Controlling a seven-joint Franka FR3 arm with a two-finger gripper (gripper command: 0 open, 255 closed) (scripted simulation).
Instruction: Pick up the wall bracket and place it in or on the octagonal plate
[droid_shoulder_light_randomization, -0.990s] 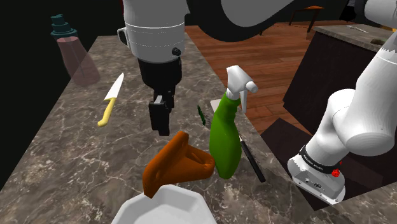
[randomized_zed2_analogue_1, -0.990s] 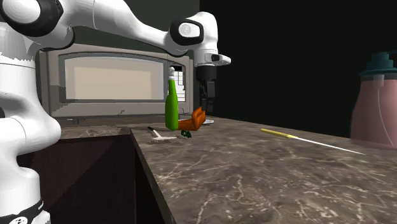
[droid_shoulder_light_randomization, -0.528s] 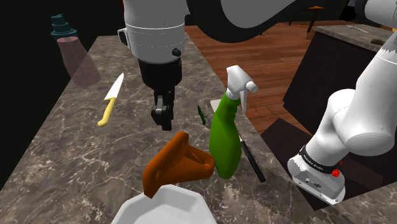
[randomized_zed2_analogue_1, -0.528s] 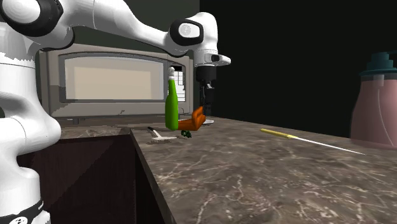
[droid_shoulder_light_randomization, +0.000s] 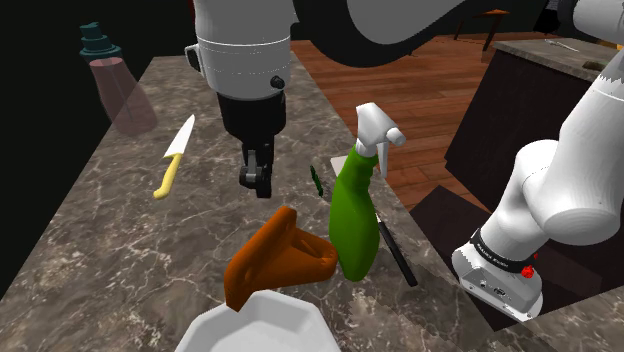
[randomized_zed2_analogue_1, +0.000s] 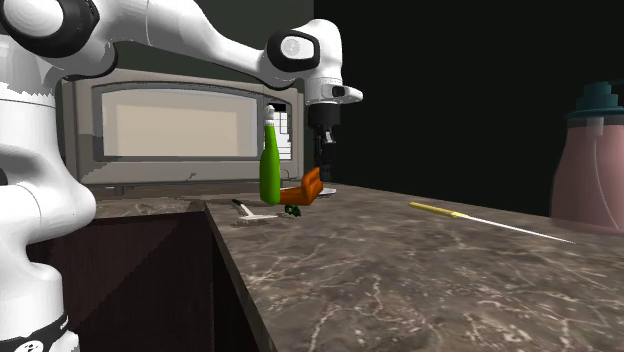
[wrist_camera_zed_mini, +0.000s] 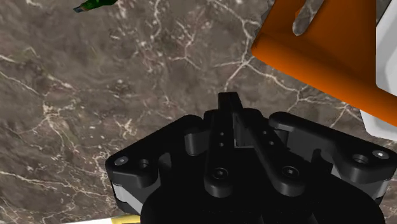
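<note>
Gripper (droid_shoulder_light_randomization: 257, 186) hangs over the counter (droid_shoulder_light_randomization: 110, 235), its 2 fingers pressed together on nothing. The orange bracket (droid_shoulder_light_randomization: 280, 258) lies nearer the stand, right up against the white plate (droid_shoulder_light_randomization: 262, 322). I'd guess it needs to open up and shift that way.
</note>
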